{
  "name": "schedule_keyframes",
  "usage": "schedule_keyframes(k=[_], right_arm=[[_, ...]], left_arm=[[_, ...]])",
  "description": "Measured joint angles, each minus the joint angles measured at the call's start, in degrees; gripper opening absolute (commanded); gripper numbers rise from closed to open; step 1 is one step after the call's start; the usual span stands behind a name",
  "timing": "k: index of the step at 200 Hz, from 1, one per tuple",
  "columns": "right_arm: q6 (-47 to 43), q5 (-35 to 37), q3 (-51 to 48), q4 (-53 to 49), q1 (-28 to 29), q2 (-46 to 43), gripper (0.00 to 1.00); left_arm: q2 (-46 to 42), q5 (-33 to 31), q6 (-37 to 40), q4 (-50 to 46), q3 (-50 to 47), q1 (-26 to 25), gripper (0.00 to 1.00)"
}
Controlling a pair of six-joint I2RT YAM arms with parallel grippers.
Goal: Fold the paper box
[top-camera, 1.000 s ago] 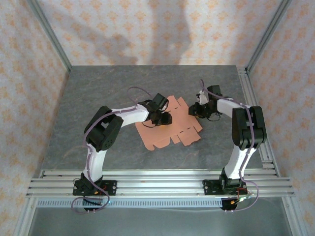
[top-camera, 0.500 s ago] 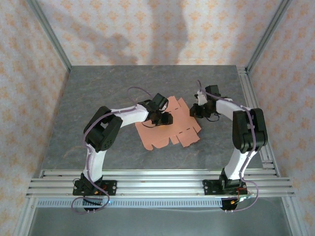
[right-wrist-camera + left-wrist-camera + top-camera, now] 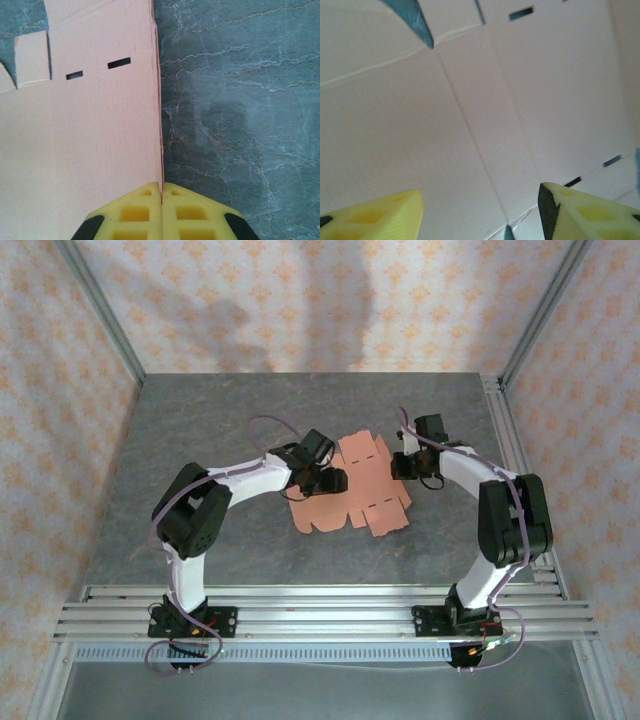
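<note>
**1. Workpiece.** The paper box (image 3: 355,492) is an unfolded salmon-pink die-cut sheet. It lies mostly flat on the grey marbled table (image 3: 200,440), between the two end effectors and extending from them toward the arm bases. Tabs and rounded flaps line its outline. Crease lines and short rectangular slots (image 3: 119,63) cross its panels.

**2. Left end effector.** The left gripper (image 3: 335,481) sits over the left-central part of the sheet.
- In the left wrist view its two yellow fingertips (image 3: 375,217) stand well apart, so the jaws are open.
- Nothing is held between them.
- Card surface spreads ahead of and between the fingertips. One long crease runs away from the gap toward a notch where the table shows through.

**3. Right end effector.** The right gripper (image 3: 161,210) is at the right-hand edge of the sheet.
- Its yellow fingertips are pressed together, so the jaws are closed.
- The straight card edge runs directly ahead of the tips and meets the seam between them.
- Card lies to the left of the seam and bare table to the right.
- It cannot be determined whether the card edge is pinched in the seam.

**4. Surroundings.** An aluminium rail frame (image 3: 320,605) carries both arm bases at the near edge. Patterned walls (image 3: 300,300) enclose the table on three sides.
</note>
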Motion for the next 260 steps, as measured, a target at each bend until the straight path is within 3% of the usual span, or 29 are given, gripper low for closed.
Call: schedule_keyframes(k=[26, 109, 142, 176, 220, 260], right_arm=[[0.13, 6.62, 0.00, 0.17, 4.61, 0.00, 0.00], [-6.47, 39.98, -0.02, 4.00, 20.61, -0.07, 0.00], [-10.88, 52.22, 0.11, 7.28, 24.96, 2.62, 0.00], [-14.51, 61.64, 0.55, 8.94, 28.20, 9.77, 0.00], [-15.67, 62.99, 0.57, 9.94, 27.96, 9.73, 0.00], [-14.82, 46.56, 0.15, 9.03, 22.82, 2.27, 0.00]], left_arm=[[-1.99, -1.77, -1.25, 0.94, -1.81, 0.55, 0.65], [-11.23, -5.84, -5.38, 1.90, -10.38, 10.97, 1.00], [-14.27, -6.36, -5.88, 2.05, -13.33, 14.86, 1.00], [-14.86, -6.69, -5.81, 2.08, -13.46, 15.37, 1.00], [-14.88, -6.38, -5.01, 2.03, -13.46, 15.34, 1.00], [-14.36, -4.42, -0.11, 0.98, -11.30, 15.32, 1.00]])
